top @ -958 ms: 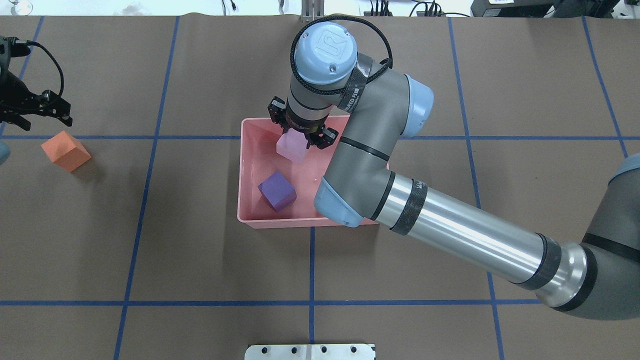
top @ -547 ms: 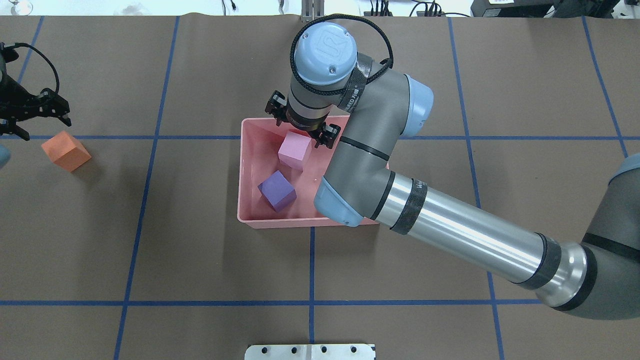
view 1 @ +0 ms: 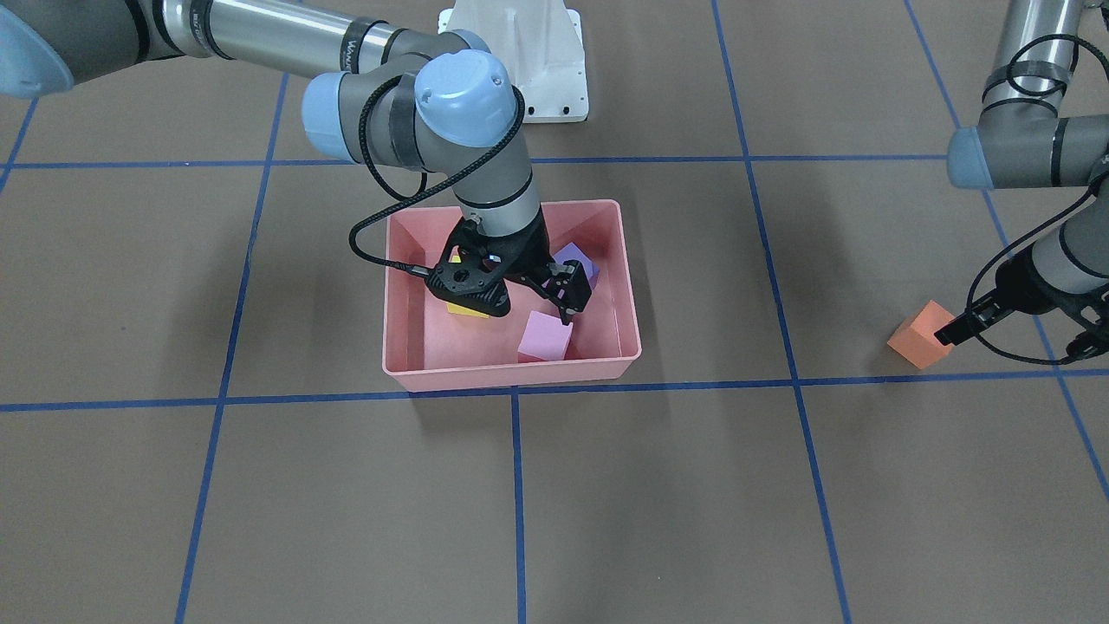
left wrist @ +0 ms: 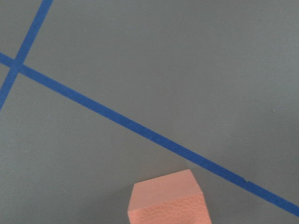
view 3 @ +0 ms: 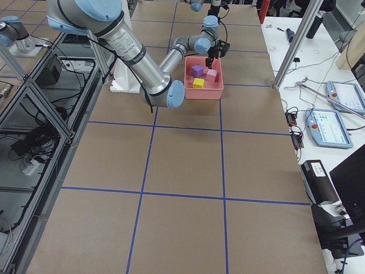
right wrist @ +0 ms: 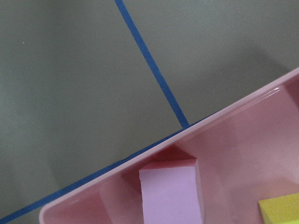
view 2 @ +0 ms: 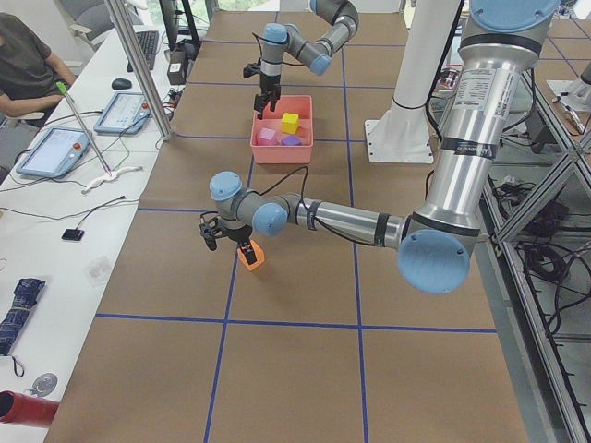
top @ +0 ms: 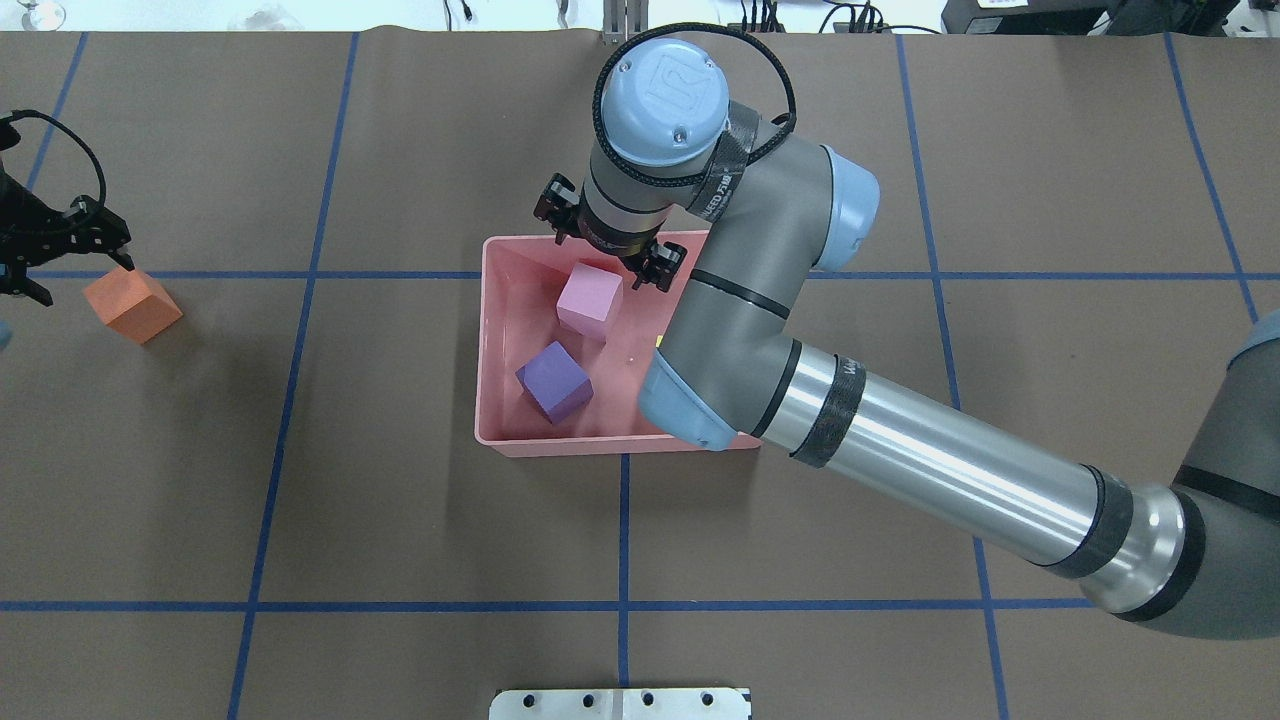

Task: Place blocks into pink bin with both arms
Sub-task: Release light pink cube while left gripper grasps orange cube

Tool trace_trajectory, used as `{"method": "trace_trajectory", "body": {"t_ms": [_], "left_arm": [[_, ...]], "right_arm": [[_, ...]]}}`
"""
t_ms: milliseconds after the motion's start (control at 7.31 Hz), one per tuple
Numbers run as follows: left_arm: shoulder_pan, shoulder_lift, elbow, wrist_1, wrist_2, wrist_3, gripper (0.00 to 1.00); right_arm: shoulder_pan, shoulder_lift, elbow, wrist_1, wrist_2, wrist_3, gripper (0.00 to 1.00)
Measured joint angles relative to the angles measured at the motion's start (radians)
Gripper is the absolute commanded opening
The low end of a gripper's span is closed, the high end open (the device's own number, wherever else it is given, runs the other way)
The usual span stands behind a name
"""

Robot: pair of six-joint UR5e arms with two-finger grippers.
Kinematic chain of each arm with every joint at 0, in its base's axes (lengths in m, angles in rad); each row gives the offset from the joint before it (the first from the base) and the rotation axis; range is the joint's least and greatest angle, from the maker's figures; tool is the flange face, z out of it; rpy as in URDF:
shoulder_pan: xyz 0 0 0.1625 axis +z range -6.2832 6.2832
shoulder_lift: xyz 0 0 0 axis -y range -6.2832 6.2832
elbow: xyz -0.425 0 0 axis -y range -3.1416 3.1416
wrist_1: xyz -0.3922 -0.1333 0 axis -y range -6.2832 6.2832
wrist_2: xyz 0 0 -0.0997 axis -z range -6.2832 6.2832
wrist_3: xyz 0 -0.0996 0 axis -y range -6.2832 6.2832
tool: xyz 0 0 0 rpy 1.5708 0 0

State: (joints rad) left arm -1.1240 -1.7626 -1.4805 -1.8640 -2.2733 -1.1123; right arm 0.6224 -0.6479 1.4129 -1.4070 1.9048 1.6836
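Observation:
The pink bin (top: pixel 488 340) sits mid-table. The light pink block (top: pixel 590 298) and the purple block (top: pixel 553 380) lie in it. The yellow block (view 1: pixel 468 309) also lies in it, hidden under the arm in the overhead view. My right gripper (top: pixel 607 240) is open and empty, just above the bin's far edge, over the light pink block (right wrist: pixel 170 193). The orange block (top: pixel 131 304) lies on the table at far left. My left gripper (top: pixel 80 275) is open right beside it, one finger at its far top edge. The left wrist view shows the orange block (left wrist: pixel 166 198) at the bottom.
Blue tape lines grid the brown table. The white base pedestal (view 1: pixel 520 52) stands in front of the bin. My right forearm (top: pixel 930 470) crosses the bin's right side. A side bench with tablets (view 2: pixel 55 148) runs along the far edge.
The light pink block has left my right gripper and dropped to rest in the bin. The right gripper has lifted and shifted slightly away. My left gripper has moved left and closer to the orange block.

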Motion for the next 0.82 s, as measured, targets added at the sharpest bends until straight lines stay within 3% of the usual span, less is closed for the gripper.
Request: {"method": "trace_trajectory", "body": {"t_ms": [411, 547, 684, 821], "left_arm": [[0.040, 0.001, 0.033, -0.072, 0.001, -0.059, 1.00], [0.050, 0.001, 0.037, -0.080, 0.001, -0.069, 0.89], [0.061, 0.000, 0.042, -0.085, 0.001, -0.077, 0.27], [0.070, -0.001, 0.046, -0.091, 0.001, -0.080, 0.00]], "right_arm": [[0.000, -0.030, 0.027, 0.000, -0.001, 0.000, 1.00], [0.000, -0.035, 0.036, 0.000, -0.001, 0.001, 1.00], [0.000, -0.037, 0.042, 0.000, -0.001, 0.002, 1.00], [0.004, -0.042, 0.054, 0.000, -0.001, 0.000, 1.00]]}}
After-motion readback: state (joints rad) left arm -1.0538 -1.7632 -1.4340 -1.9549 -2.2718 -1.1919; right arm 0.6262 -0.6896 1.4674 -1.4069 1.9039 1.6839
